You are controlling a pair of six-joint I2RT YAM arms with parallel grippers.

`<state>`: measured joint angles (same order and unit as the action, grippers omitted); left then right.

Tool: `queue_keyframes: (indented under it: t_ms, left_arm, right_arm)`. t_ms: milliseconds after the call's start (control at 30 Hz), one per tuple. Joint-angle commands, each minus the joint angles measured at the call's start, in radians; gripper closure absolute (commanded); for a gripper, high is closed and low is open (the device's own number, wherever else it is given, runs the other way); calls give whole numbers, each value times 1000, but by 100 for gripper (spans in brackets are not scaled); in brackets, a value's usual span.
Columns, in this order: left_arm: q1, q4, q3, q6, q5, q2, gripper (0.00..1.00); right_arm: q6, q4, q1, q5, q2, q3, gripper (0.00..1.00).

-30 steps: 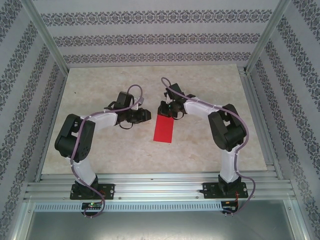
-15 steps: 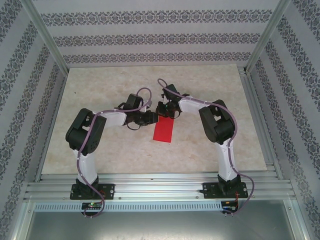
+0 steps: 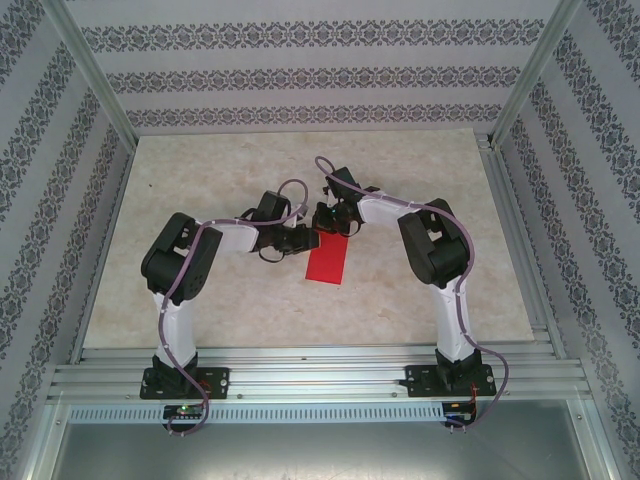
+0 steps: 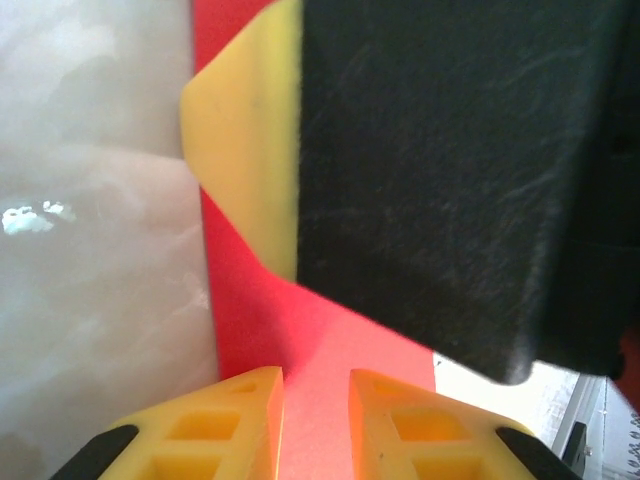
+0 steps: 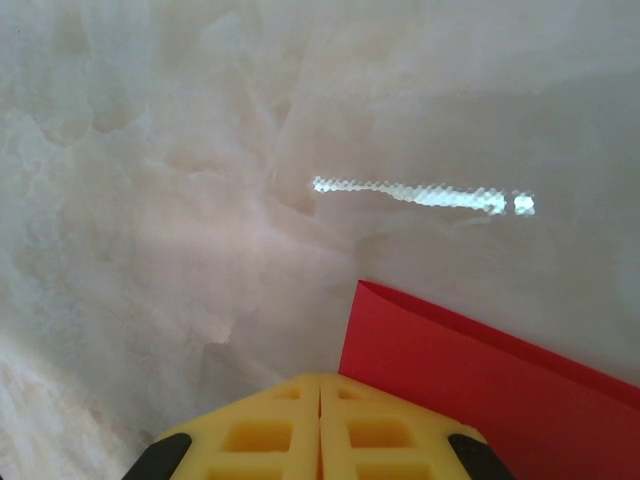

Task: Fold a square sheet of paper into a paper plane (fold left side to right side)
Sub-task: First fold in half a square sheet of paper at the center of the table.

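Note:
The red sheet of paper [image 3: 326, 258] lies flat on the marble table as a narrow folded rectangle. My right gripper [image 3: 329, 224] is shut and presses down at the sheet's far end. In the right wrist view its yellow fingertips [image 5: 320, 380] meet beside the paper's corner [image 5: 470, 375]. My left gripper [image 3: 306, 240] is at the sheet's upper left edge. In the left wrist view its jaws [image 4: 315, 400] stand a little apart, with red paper [image 4: 300, 330] showing through the gap. The right gripper's yellow finger [image 4: 250, 150] sits just ahead on the paper.
The pale marble tabletop [image 3: 200, 180] has aluminium rails along the near edge [image 3: 320, 375] and patterned walls on three sides. The two grippers are very close together over the sheet's far end. Free room lies to the left, to the right and behind.
My left arm has swung right, bringing its gripper up to the paper's left edge, and its jaws have narrowed slightly. The right gripper shifted slightly and stays shut on the sheet's far end.

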<state>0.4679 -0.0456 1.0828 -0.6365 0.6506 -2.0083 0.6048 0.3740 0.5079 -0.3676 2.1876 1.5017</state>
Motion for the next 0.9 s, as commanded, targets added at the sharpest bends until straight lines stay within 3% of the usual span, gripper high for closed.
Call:
queue_keyframes:
  t_ms: [0, 367, 633, 867]
  left_arm:
    - [17, -8, -64, 28, 14, 12, 75]
    - [40, 29, -250, 77, 0, 94, 75]
    - [95, 188, -271, 158, -70, 157, 75]
    - [106, 208, -263, 165, -97, 234, 78]
  right_arm:
    - [-25, 69, 0, 27, 41, 6, 92]
    - [-31, 82, -2, 25, 51, 21, 93]
    - [-36, 94, -2, 27, 48, 29, 92]
    - [-36, 94, 0, 27, 43, 29, 92]
